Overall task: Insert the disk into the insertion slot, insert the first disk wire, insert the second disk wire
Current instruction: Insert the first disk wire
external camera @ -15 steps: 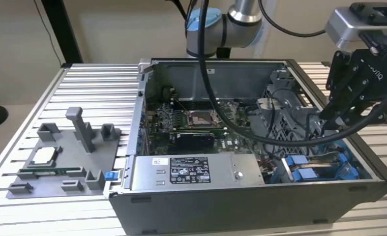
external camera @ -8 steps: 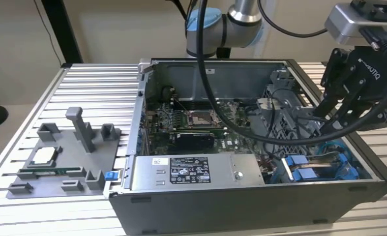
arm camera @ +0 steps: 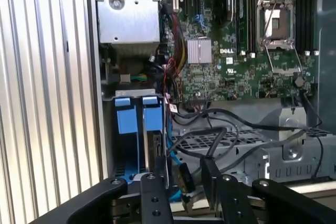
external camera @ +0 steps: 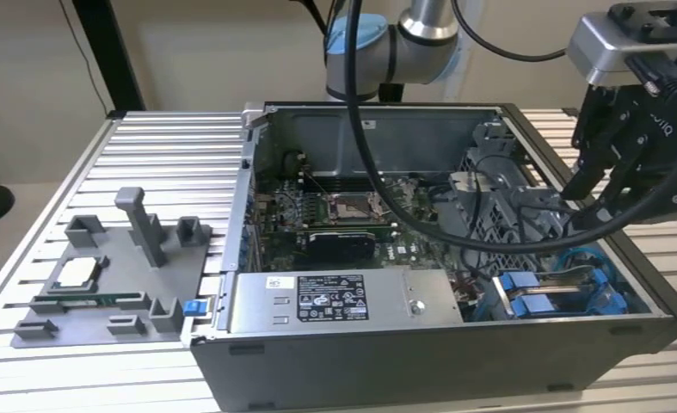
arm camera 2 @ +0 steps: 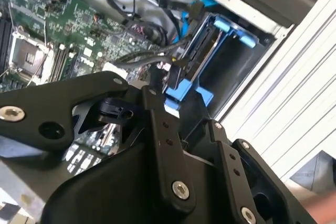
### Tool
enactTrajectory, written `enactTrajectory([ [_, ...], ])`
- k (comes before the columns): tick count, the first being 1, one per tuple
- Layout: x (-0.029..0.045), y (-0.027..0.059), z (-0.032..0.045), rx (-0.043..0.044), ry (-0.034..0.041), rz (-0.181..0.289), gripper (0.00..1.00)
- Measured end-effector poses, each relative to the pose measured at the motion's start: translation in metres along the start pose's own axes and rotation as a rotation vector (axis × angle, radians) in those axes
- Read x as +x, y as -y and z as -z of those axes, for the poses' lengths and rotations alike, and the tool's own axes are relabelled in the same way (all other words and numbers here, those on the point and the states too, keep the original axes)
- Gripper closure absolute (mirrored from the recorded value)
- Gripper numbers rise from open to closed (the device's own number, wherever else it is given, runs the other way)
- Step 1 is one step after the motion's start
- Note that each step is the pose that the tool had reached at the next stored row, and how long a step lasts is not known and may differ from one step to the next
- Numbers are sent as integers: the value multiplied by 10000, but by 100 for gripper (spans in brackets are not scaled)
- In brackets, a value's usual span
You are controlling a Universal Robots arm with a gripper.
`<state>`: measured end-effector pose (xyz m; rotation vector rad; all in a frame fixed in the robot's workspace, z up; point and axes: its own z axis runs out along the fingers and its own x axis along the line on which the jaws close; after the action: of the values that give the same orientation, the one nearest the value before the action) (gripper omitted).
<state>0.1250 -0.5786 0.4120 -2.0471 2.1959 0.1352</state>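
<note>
Exterior view, gripper (external camera: pixel 602 194) above the computer case (external camera: pixel 430 361) at the exterior view's right, fingers spread, grasping nothing, disk (arm camera: pixel 156 149) seated in the insertion slot (arm camera: pixel 125 150), loose cables (arm camera: pixel 231 129) beside it.

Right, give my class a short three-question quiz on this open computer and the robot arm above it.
1. True or false: the computer case lies open, showing its circuit board.
2. In the exterior view the gripper hangs above: A the grey tray; B the case's end at that view's right; C the power box.
3. Fill in: the plastic tabs in the drive bay are ___.
Key: 1 true; 2 B; 3 blue.
</note>
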Motion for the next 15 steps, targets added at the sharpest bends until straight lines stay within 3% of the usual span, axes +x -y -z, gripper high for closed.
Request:
enactTrajectory([
  [4,0,0,-1,684,56,242,0],
  [5,1,-7,-6,763,62,288,0],
  [12,22,-117,-81,916,77,394,0],
  [15,26,-126,-101,1018,91,538,0],
])
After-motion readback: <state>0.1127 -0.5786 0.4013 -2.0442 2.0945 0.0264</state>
